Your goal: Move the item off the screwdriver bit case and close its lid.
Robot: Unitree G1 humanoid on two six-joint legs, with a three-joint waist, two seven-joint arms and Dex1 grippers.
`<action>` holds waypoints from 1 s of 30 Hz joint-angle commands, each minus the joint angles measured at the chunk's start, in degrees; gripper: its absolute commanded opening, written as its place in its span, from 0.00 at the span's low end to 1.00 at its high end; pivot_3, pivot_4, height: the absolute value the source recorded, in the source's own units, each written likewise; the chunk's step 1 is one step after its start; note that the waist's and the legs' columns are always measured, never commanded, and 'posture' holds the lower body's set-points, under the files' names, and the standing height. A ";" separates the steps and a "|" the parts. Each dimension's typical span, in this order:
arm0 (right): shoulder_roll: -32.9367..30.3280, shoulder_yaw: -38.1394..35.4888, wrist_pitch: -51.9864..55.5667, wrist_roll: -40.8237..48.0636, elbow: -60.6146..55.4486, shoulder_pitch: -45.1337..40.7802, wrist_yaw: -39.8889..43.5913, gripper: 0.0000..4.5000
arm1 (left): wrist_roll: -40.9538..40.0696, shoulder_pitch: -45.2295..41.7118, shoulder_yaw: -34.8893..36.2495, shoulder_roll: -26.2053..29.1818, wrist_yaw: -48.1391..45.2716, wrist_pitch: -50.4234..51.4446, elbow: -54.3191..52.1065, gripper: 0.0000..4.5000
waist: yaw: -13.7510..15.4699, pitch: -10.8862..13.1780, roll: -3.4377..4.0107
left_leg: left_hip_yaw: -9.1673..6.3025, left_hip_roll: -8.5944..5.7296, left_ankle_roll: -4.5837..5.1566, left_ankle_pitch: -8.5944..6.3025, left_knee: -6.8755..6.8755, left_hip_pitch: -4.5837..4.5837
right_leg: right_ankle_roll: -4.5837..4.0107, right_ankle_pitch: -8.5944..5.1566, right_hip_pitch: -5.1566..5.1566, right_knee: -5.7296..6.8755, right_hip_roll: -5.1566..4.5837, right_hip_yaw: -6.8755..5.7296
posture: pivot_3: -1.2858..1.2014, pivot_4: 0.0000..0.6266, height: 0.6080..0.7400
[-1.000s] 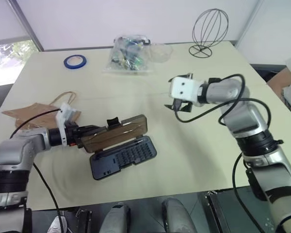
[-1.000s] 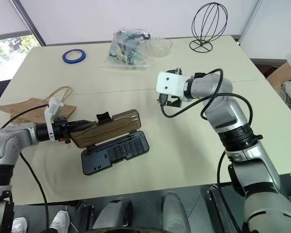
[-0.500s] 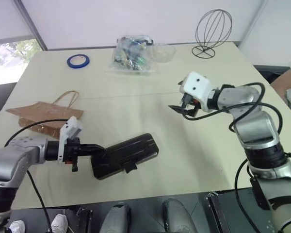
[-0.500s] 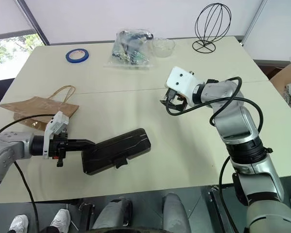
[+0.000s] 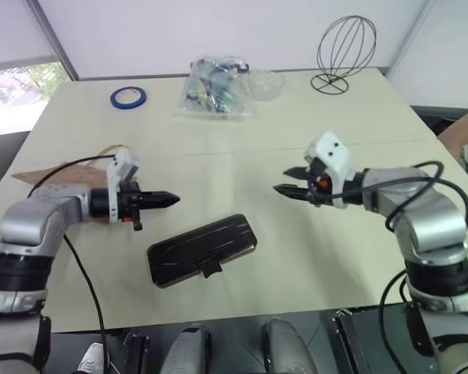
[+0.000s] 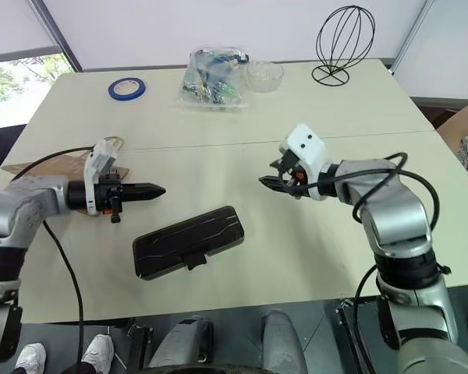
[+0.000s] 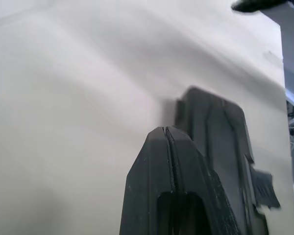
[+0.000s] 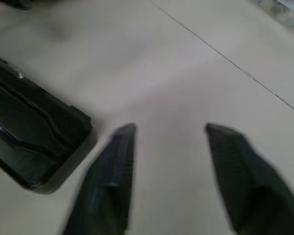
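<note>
Screwdriver bit case (image 5: 202,250), lid down, unlabelled; left gripper (image 5: 174,200) clenched empty, right gripper (image 5: 282,181) parted.

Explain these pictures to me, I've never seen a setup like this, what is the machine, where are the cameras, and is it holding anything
This is a humanoid robot with two arms, standing at a pale table. Two pictures come from cameras in its head, looking down over its arms. The other two come from cameras on each wrist, looking along that hand's two black fingers.

The left hand is shut and holds nothing. The right hand has its fingers apart, also holding nothing. Both hang above the table.

Between them lies a dark screwdriver bit case with its lid down. A brown paper bag lies off the case, partly behind the left arm. At the far side are a blue tape roll, a clear bag of small parts, a clear bowl and a wire head-shaped stand.
</note>
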 commanded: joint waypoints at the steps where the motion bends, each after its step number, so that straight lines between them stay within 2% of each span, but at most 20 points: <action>1: -0.92 -0.61 4.74 6.17 -7.15 3.16 0.25 0.09 | 2.78 -3.58 -2.68 -1.54 -1.59 -3.41 3.58 0.00 | 0.01 0.00 0.00 | 0.00 0.00 0.00 0.00 0.00 0.00 | 0.00 0.00 0.00 0.00 0.00 0.01 | 0.52 0.24 1.00; 2: -0.58 -0.62 6.12 7.75 -7.86 3.75 0.00 0.01 | 3.69 -4.41 -3.90 -2.29 -2.14 -4.38 4.73 0.00 | -0.04 0.00 0.00 | 0.01 0.00 0.00 0.00 0.01 0.00 | 0.00 0.00 0.00 0.00 0.00 0.01 | 0.52 0.24 1.00; 5: 2.01 -0.57 11.29 12.85 -9.31 5.17 -1.33 0.01 | 6.34 -6.51 -7.07 -4.90 -3.36 -6.96 8.41 0.00 | -0.24 0.00 0.00 | 0.01 0.00 0.01 0.00 0.08 0.00 | 0.00 0.00 0.01 0.00 0.00 0.04 | 0.52 0.24 1.00; 11: 9.72 5.56 16.70 17.45 -6.38 6.24 -6.10 0.01 | 12.43 -8.71 -12.93 -9.48 -6.21 -13.16 16.63 0.00 | -0.26 0.00 0.00 | 0.01 0.00 0.00 0.00 0.10 0.01 | 0.00 0.00 0.02 0.03 0.01 0.02 | 0.52 0.24 1.00; 15: 9.06 13.66 13.16 17.33 -5.94 7.63 -6.85 0.01 | 15.91 -9.43 -15.13 -11.98 -7.37 -17.38 21.47 0.00 | -0.18 0.00 -0.01 | 0.00 -0.01 -0.01 0.01 0.12 0.00 | 0.00 0.00 0.03 0.02 0.01 0.01 | 0.52 0.24 1.00; 20: 8.46 16.29 11.33 18.41 -5.86 7.82 -7.44 0.01 | 17.43 -10.01 -15.07 -13.87 -8.01 -18.69 23.37 0.00 | -0.08 0.00 -0.01 | -0.02 -0.02 0.00 0.00 0.16 0.00 | 0.00 0.00 0.04 0.02 0.00 0.01 | 0.52 0.24 1.00; 30: 10.30 16.21 12.74 21.75 -6.25 6.32 -10.00 0.01 | 18.85 -9.20 -14.94 -15.56 -8.19 -19.41 23.81 0.00 | -0.18 0.00 -0.01 | -0.05 -0.01 0.00 0.00 0.16 0.00 | 0.01 0.00 0.04 0.04 0.01 0.00 | 0.52 0.24 1.00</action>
